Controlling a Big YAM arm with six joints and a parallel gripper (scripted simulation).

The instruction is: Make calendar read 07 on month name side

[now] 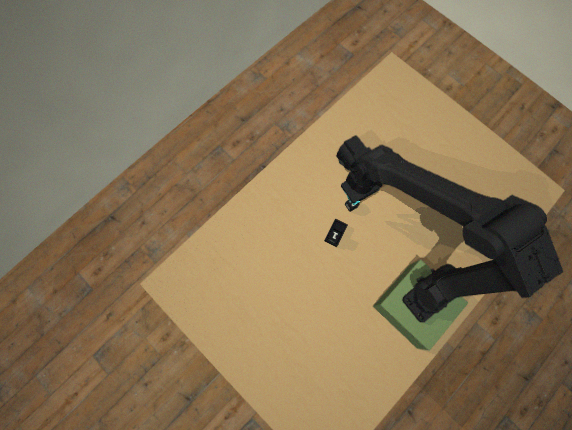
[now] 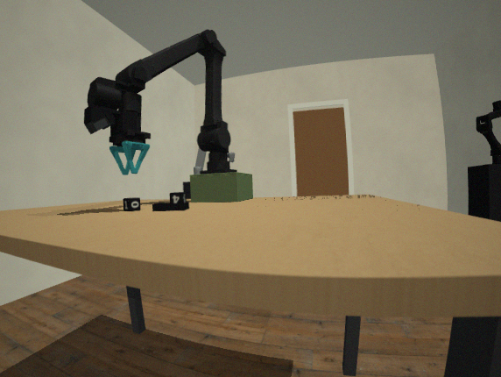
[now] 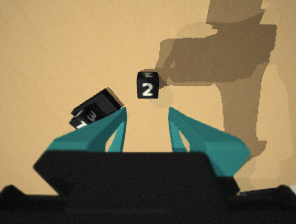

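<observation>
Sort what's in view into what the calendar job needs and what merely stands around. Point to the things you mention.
Part of the job:
- tray point(image 1: 329, 242) point(image 2: 161, 207) point(image 3: 104, 102)
- cube in the tray point(image 1: 336, 234) point(image 2: 177, 199)
- loose cube point(image 1: 351, 205) point(image 2: 131, 204) point(image 3: 147, 86)
- table point(image 1: 260, 280) point(image 2: 280, 237) point(image 3: 40, 40)
- tool point(image 2: 130, 173) point(image 3: 147, 112)

Not part of it:
- brown door point(image 2: 321, 153)
- second black arm, far right point(image 2: 486, 127)

Steep top view, low exterior view.

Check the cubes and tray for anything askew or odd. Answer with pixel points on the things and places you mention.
One thing: the loose cube point(image 1: 351, 205) point(image 2: 131, 204) point(image 3: 147, 86) stands on the table, outside the tray point(image 1: 330, 242) point(image 2: 162, 207) point(image 3: 107, 100). I see no damage.
</observation>
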